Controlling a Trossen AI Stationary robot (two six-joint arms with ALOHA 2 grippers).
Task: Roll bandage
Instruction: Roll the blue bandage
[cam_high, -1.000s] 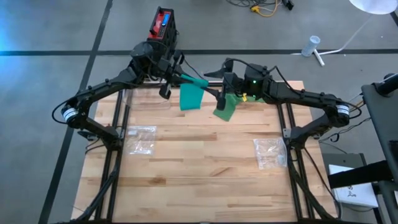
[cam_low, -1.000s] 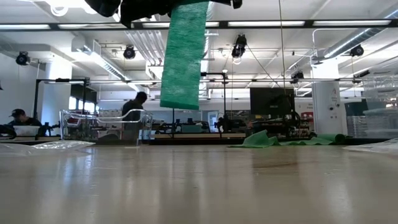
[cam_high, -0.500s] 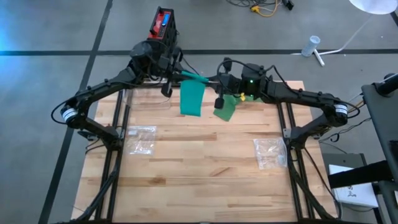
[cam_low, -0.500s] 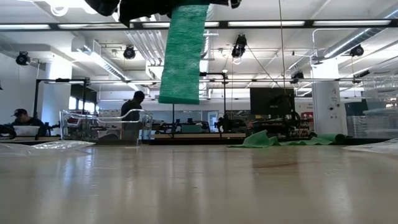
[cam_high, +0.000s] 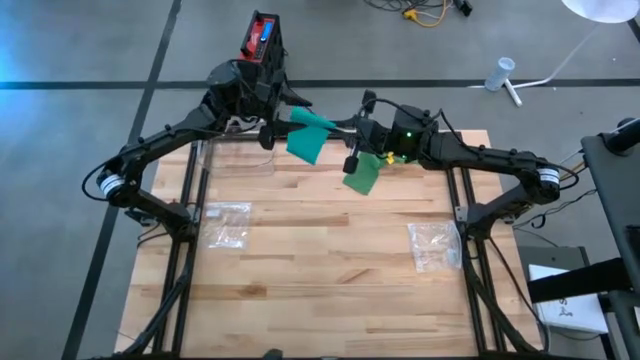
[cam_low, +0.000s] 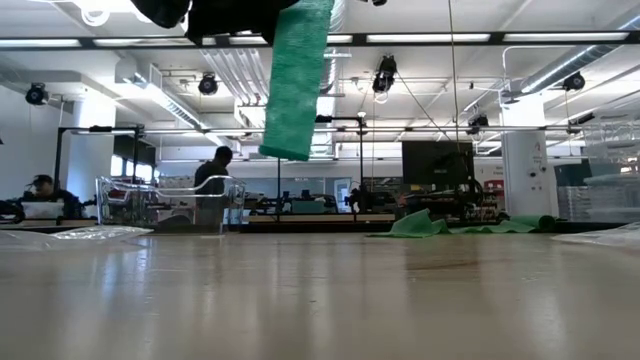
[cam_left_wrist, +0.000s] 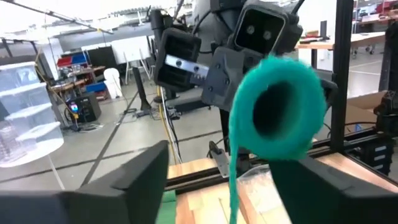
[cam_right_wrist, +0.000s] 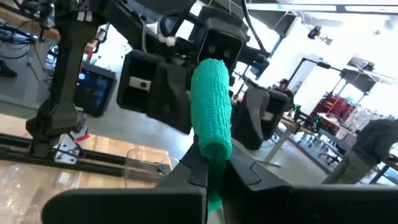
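Above the far edge of the table (cam_high: 300, 250): one green bandage roll (cam_right_wrist: 211, 112) with its tail hanging free (cam_low: 297, 80), clear of the wood. Right gripper (cam_right_wrist: 210, 163) clenched on the roll's end, holding it aloft. Left gripper (cam_left_wrist: 227, 180) released, fingers spread to either side of the roll without contact. One more heap of green bandage (cam_low: 440, 224) lying on the tabletop toward the far side. Two clear plastic bags counted: one left (cam_high: 226, 222), one right (cam_high: 434, 245).
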